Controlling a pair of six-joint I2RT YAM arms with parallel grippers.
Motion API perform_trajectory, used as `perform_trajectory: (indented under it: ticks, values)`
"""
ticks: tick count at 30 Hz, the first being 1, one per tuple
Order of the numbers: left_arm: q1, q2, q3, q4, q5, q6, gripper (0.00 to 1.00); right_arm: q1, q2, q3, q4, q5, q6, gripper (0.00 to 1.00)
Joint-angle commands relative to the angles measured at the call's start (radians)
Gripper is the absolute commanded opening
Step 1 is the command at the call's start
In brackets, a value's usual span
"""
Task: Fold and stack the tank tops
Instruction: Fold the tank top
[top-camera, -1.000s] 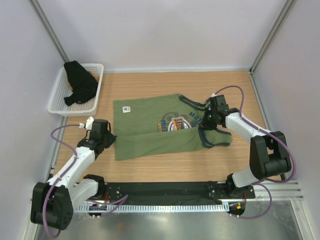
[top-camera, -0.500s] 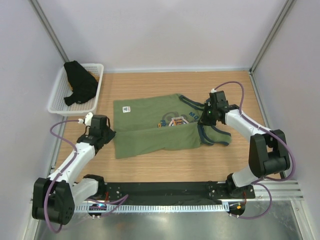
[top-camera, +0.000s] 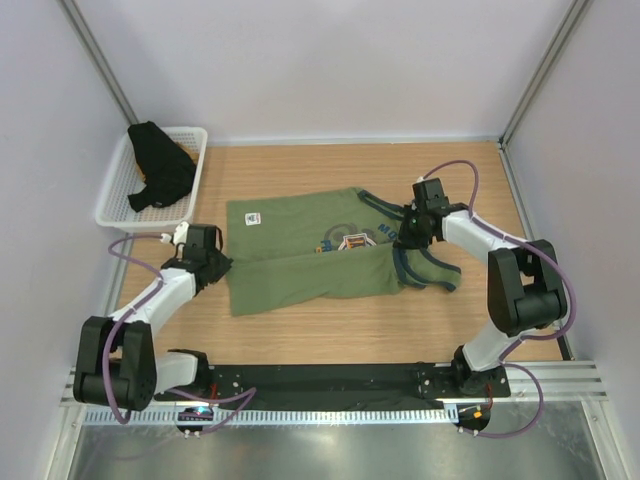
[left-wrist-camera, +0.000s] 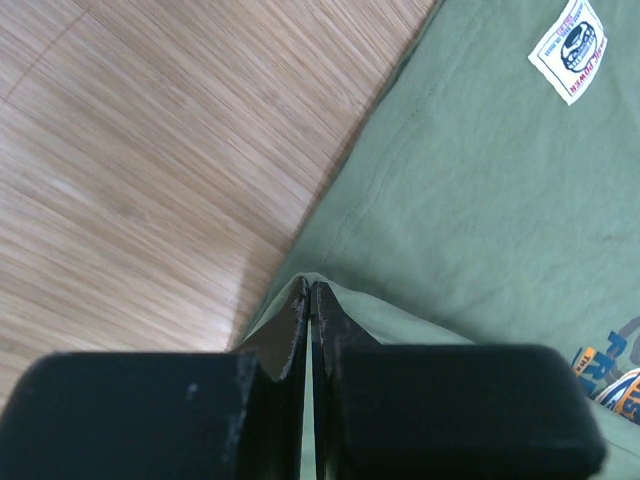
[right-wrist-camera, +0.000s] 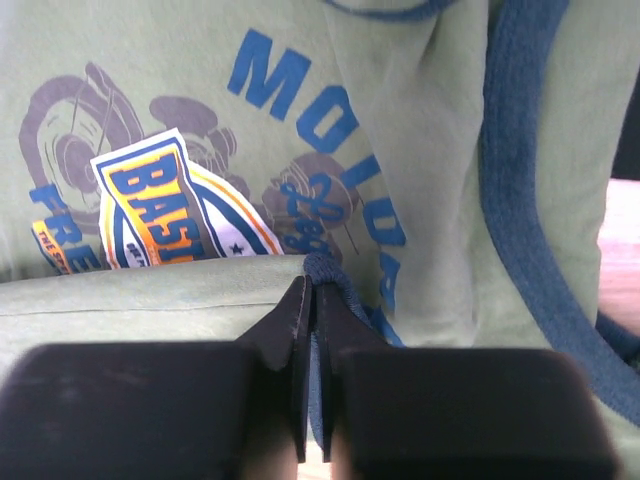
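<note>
The black top lies bunched in the basket at the bench's far left corner. The left gripper has its fingers pinched together on the folded left edge of the green top. That top lies mid-bench, its near half folded toward the far edge. The right gripper, also clenched, pinches the navy trim at the fold, just below the chest lettering.

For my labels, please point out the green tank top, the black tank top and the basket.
green tank top (top-camera: 290, 222): top view, plain cloth beside the label
black tank top (top-camera: 160, 170): top view, its middle
basket (top-camera: 195, 178): top view, right wall
</note>
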Motion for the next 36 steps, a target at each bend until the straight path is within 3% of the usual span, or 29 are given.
perform_trajectory:
  ticks: [1,3,5,6,8,12,20,25,30,36]
  values:
    - [0.014,0.023,0.047,0.073,-0.026,0.014,0.01,0.003,0.013,0.057,0.044,0.044,-0.001,0.11]
    - [0.019,0.038,0.054,0.072,-0.022,0.034,0.13,0.005,0.016,0.058,0.041,0.059,0.001,0.27]
    - [0.017,0.049,0.064,0.058,-0.022,0.045,0.22,0.003,0.002,0.054,0.039,0.076,0.002,0.35]
    - [0.017,0.045,0.062,0.055,-0.025,0.047,0.36,0.003,-0.022,0.048,0.039,0.085,0.004,0.39]
    - [0.019,0.025,0.051,0.054,-0.025,0.048,0.49,0.002,-0.05,0.048,0.033,0.125,0.002,0.46]
    - [0.019,-0.024,0.03,0.052,-0.034,0.042,0.61,-0.018,-0.095,0.077,-0.011,0.208,0.002,0.53]
    - [0.019,-0.043,-0.013,0.051,0.079,0.04,0.67,-0.132,-0.151,0.017,-0.027,0.328,0.038,0.54]
    - [0.019,-0.044,-0.047,0.061,0.156,0.048,0.68,-0.161,-0.121,-0.021,-0.004,0.279,0.033,0.54]
    - [0.017,-0.04,-0.062,0.075,0.176,0.065,0.69,-0.175,-0.041,-0.043,0.064,0.155,0.028,0.52]
    - [0.019,-0.02,-0.052,0.081,0.187,0.077,0.68,-0.181,0.055,-0.021,0.085,0.122,0.025,0.49]
